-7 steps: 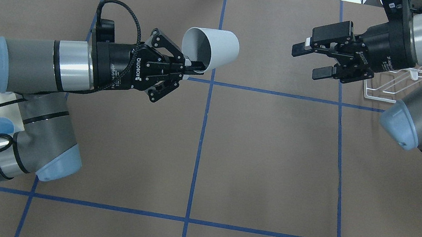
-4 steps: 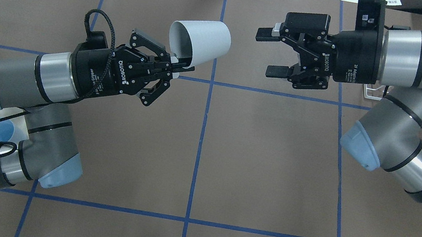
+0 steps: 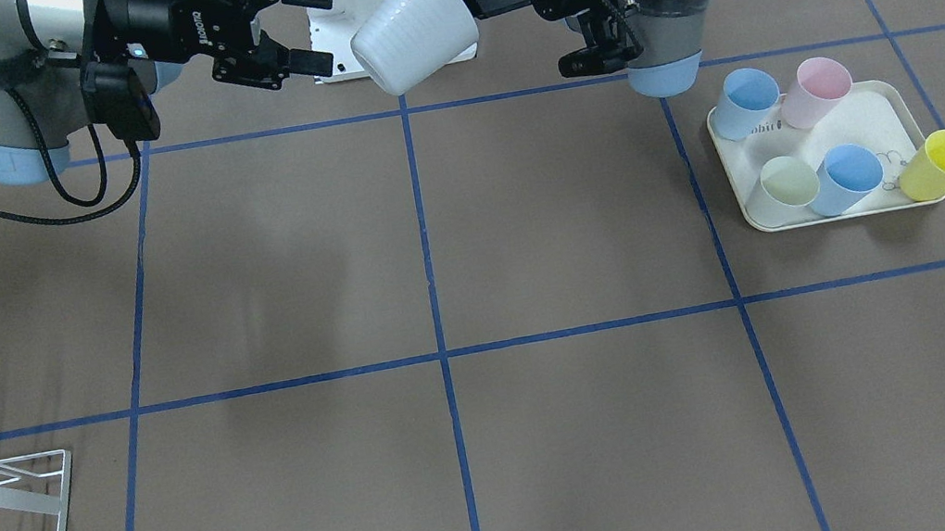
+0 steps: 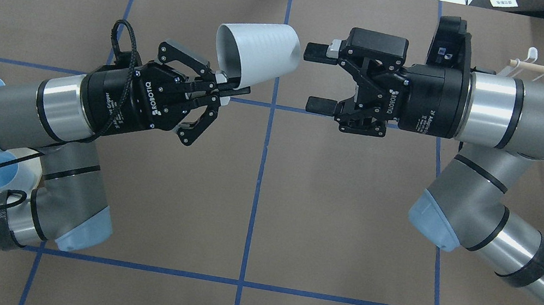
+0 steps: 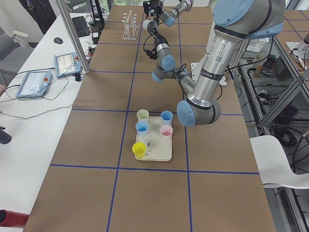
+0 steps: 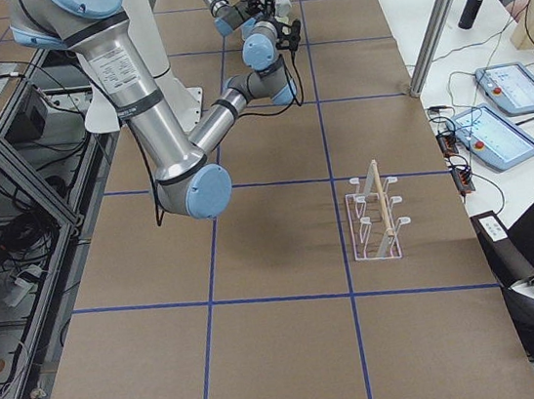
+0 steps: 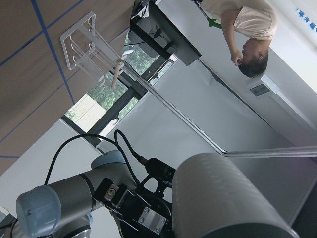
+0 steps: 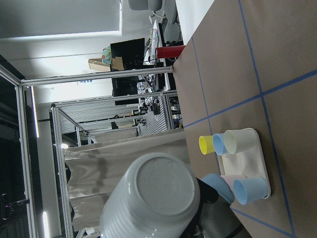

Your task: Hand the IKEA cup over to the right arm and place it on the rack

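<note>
From where I stand I count two robot arms, a left arm [image 4: 20, 102] and a right arm [image 4: 543, 118]. There are six cups: one white cup [image 4: 258, 53], two blue cups [image 3: 746, 101] [image 3: 843, 177], one pink cup [image 3: 816, 90], one pale green cup [image 3: 788, 183] and one yellow cup [image 3: 940, 163]. There is also one cream tray [image 3: 867, 117] and one wire rack [image 3: 6, 496].

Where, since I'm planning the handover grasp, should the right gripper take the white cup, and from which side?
Probably best around the white cup's side wall near its closed base, coming in from the base end. The cup hangs tipped sideways with its base toward the right gripper, whose jaws stand open. The left gripper already pinches the rim at the mouth end, so that end is taken.
</note>
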`<state>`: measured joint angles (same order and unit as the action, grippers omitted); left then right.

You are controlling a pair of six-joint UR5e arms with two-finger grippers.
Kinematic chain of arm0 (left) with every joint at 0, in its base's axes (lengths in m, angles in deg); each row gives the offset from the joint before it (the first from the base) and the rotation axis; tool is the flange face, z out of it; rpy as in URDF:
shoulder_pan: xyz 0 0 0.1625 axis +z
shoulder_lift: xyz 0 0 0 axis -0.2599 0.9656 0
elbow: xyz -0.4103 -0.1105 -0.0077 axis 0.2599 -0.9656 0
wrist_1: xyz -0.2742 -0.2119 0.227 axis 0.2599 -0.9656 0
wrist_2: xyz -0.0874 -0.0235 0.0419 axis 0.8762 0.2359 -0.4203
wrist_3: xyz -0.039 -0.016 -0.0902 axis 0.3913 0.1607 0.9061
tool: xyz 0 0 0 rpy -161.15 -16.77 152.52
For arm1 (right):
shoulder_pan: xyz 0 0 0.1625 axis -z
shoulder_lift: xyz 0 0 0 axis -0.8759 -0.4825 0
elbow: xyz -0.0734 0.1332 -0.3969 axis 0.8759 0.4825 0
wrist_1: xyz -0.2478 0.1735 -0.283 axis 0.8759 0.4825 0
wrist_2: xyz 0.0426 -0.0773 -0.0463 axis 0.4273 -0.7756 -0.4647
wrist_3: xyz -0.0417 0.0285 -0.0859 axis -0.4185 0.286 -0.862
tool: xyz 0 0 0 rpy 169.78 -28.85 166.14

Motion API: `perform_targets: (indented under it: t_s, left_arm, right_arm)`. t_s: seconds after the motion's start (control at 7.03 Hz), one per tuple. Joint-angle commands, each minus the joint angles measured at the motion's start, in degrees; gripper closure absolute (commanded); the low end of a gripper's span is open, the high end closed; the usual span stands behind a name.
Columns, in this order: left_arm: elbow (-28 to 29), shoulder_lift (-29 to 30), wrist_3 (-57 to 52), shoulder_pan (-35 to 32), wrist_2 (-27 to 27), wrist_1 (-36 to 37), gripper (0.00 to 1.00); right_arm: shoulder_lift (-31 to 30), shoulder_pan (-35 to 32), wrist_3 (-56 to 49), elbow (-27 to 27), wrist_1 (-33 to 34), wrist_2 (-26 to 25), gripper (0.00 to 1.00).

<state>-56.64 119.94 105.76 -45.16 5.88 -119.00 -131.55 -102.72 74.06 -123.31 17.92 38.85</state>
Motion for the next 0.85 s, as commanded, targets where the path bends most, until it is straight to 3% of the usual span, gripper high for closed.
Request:
perform_targets:
  t_s: [0.0,0.71]
  left_arm:
    - [-0.1,0.9,0.8,1.4,0.1,-1.2,1.00]
    - [-0.4,1.5,0.8,3.5,-0.9,-1.4,1.00]
  right_arm:
    - [0.0,1.7,4.0,0.1,-2.9,-4.0,0.00]
    - [0.0,3.7,5.1,0.0,-3.2,-7.3,0.04]
